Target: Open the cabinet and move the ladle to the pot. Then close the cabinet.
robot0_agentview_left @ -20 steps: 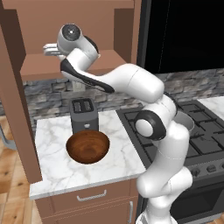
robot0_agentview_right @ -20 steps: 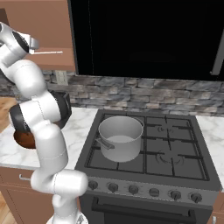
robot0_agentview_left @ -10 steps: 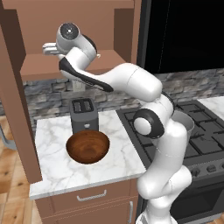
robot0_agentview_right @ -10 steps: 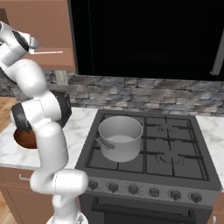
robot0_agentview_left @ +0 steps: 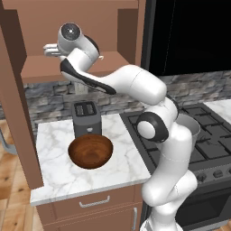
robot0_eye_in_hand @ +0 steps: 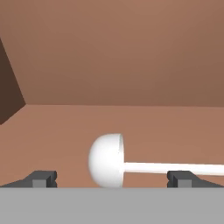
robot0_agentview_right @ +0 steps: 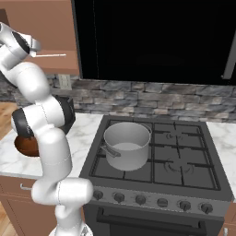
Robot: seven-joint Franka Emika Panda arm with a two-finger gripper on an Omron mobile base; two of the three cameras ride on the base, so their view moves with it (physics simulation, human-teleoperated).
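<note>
The cabinet (robot0_agentview_left: 67, 27) stands open, its door (robot0_agentview_left: 18, 113) swung out to the left. My arm reaches up onto its lower shelf (robot0_agentview_left: 40, 70). In the hand view, the white ladle (robot0_eye_in_hand: 107, 159) lies on that shelf, bowl on its side and handle running off to the right. My gripper (robot0_eye_in_hand: 111, 179) is open just in front of it; the bowl sits between the two fingertips (robot0_eye_in_hand: 41, 179) and the handle passes by the right one. The ladle's handle (robot0_agentview_right: 50, 55) also shows on the shelf in the right base view. The silver pot (robot0_agentview_right: 126, 145) stands on the front left burner.
A dark wooden bowl (robot0_agentview_left: 90, 151) and a grey toaster (robot0_agentview_left: 85, 115) sit on the marble counter (robot0_agentview_left: 54, 176) below the cabinet. The gas stove (robot0_agentview_right: 175, 161) is to the right, with a black hood (robot0_agentview_right: 152, 37) above. A drawer unit (robot0_agentview_left: 94, 205) lies under the counter.
</note>
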